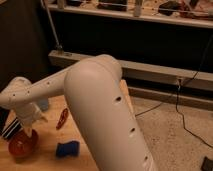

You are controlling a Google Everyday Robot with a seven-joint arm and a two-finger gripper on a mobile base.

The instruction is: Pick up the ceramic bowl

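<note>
The ceramic bowl [21,145] is orange-red and glossy and sits on the wooden table [47,159] near the front left corner. My gripper [28,131] hangs at the end of the white arm [75,85], right over the bowl's far right rim. Its tip may be above the rim or touching it; I cannot tell which. The arm's wrist hides part of the bowl's back edge.
The small light blue cup [44,105] peeks out behind the arm. A red object [62,118] lies right of the gripper and a dark blue object [67,148] right of the bowl. A black-and-white striped item [10,129] lies at the left edge.
</note>
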